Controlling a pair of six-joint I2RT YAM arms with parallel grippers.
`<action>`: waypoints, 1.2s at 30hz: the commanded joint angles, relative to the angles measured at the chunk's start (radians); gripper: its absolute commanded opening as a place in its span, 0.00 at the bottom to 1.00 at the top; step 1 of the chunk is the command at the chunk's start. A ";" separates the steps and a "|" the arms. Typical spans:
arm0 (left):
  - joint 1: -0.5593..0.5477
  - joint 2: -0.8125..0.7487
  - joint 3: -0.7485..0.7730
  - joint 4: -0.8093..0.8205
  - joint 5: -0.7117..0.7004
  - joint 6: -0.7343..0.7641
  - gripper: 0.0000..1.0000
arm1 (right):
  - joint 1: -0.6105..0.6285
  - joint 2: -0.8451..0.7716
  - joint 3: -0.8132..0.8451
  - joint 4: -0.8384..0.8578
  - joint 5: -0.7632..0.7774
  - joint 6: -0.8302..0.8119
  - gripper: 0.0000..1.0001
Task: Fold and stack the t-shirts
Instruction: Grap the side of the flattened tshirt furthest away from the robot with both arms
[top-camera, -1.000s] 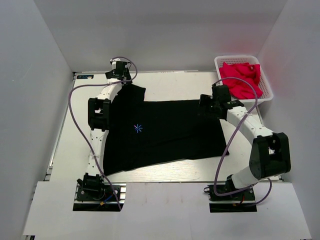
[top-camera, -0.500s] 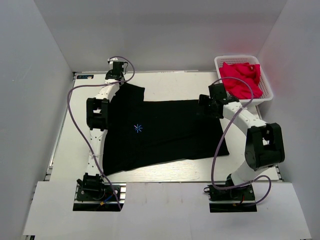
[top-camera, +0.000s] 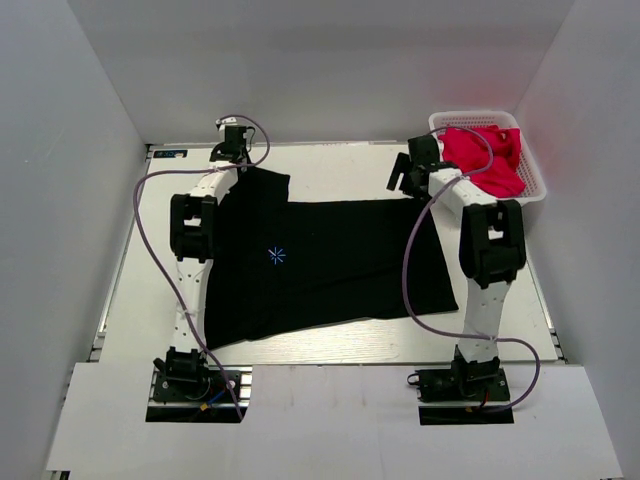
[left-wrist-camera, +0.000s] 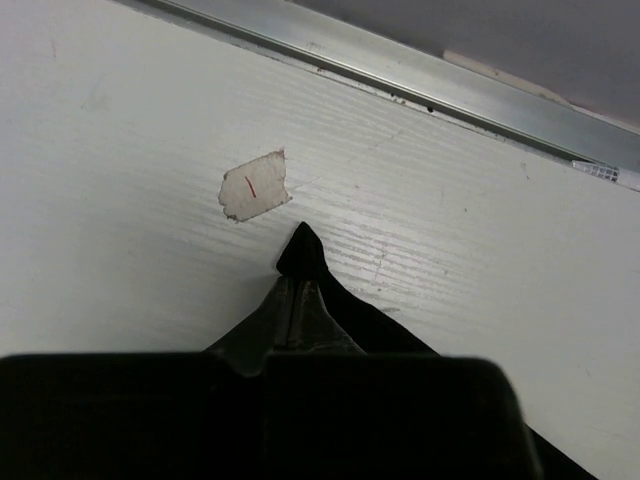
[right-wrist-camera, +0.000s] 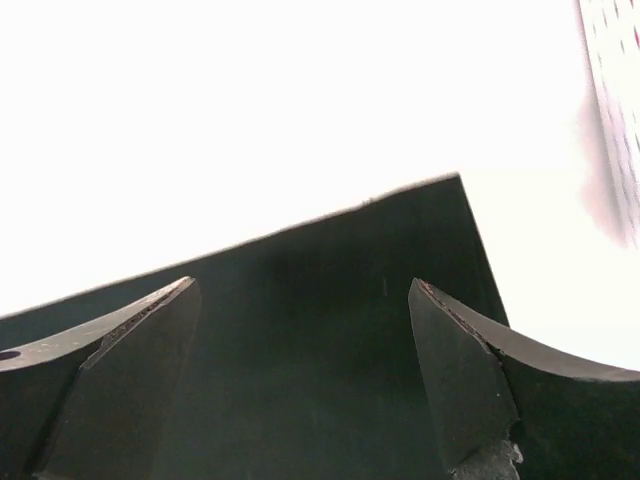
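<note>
A black t-shirt (top-camera: 330, 260) with a small light-blue starburst (top-camera: 276, 256) lies spread flat on the white table. At its far-left sleeve corner, my left gripper (top-camera: 241, 166) is shut on the cloth. The left wrist view shows the fingers (left-wrist-camera: 297, 300) pinched together, with a small black point of t-shirt (left-wrist-camera: 301, 252) poking out past the tips. My right gripper (top-camera: 400, 186) hovers open over the shirt's far-right corner. In the right wrist view its gripper (right-wrist-camera: 302, 290) straddles black t-shirt (right-wrist-camera: 330, 330), with the corner (right-wrist-camera: 455, 190) just beyond.
A white basket (top-camera: 438, 122) at the far right holds red cloth (top-camera: 485, 160), close beside the right wrist. A scrap of tape (left-wrist-camera: 253, 187) sticks to the table just beyond the left fingertips. The table's metal back rail (left-wrist-camera: 420, 75) runs behind it.
My left gripper has closed from wide open onto the sleeve corner. The right arm has stretched away from its base, carrying its open gripper to the shirt's far-right corner.
</note>
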 joint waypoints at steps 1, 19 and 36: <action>0.004 -0.074 -0.064 -0.056 0.024 -0.010 0.00 | -0.029 0.079 0.122 -0.008 -0.009 0.042 0.90; 0.004 -0.280 -0.337 0.020 0.015 -0.039 0.00 | -0.032 0.173 0.102 -0.074 0.014 0.024 0.78; 0.004 -0.407 -0.400 -0.007 0.044 -0.061 0.00 | -0.007 0.107 0.061 -0.031 0.000 -0.083 0.00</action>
